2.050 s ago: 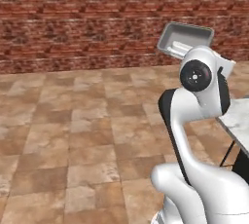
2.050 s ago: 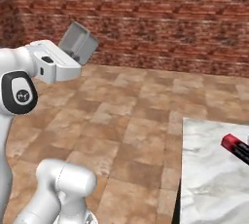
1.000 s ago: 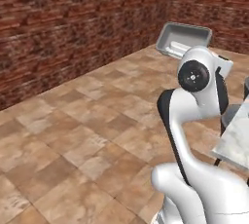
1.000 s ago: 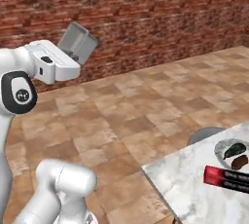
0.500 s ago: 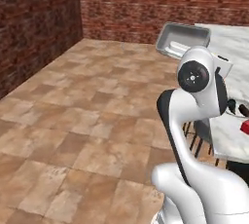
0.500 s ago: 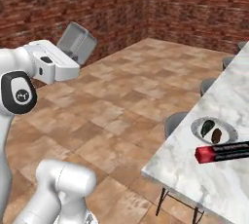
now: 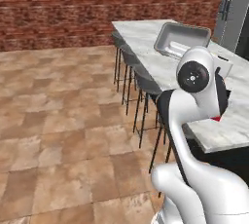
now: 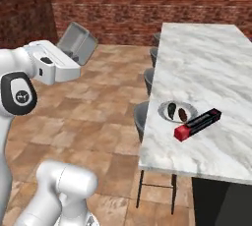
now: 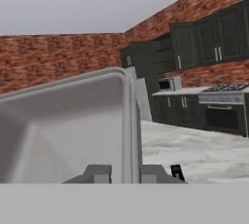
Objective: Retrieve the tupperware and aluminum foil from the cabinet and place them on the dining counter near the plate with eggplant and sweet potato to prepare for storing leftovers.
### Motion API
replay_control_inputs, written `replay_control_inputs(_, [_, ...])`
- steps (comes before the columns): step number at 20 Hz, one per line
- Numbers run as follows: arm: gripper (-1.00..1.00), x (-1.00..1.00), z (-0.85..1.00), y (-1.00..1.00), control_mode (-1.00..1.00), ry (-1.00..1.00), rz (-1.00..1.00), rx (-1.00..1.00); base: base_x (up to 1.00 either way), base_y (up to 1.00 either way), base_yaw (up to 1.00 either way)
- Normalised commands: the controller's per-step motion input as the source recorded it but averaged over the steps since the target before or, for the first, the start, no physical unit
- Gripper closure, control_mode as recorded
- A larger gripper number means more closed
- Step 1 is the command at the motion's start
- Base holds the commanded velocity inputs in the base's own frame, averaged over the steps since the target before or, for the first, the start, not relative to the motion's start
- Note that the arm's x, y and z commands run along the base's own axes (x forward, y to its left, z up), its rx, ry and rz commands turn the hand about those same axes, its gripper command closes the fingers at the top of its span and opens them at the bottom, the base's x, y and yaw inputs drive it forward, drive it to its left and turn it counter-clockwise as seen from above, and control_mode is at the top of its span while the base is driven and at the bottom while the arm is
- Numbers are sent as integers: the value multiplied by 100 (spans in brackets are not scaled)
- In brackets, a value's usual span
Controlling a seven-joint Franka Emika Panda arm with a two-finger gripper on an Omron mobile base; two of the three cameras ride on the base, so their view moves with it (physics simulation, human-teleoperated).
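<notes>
The plate (image 8: 177, 111) and the aluminum foil (image 8: 197, 124) are resting, just beside each other, on the marble tabletop (image 8: 206, 58).

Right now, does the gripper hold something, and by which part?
Yes: the gripper holds the tupperware by its rim, a finger on each side of the wall.

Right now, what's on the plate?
The plate on the dining counter holds two dark food pieces, one likely the eggplant. The aluminum foil lies just beside the plate. Anything under the food is hidden.
</notes>
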Motion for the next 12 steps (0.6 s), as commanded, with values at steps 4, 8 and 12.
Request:
replay_control_inputs(4, [100, 0, 0, 0, 100, 0, 0, 0, 56, 55, -70])
replay_control_inputs(8, [100, 0, 0, 0, 100, 0, 0, 0, 63, 61, -67])
replay_control_inputs(12, [100, 0, 0, 0, 100, 0, 0, 0, 65, 64, -67])
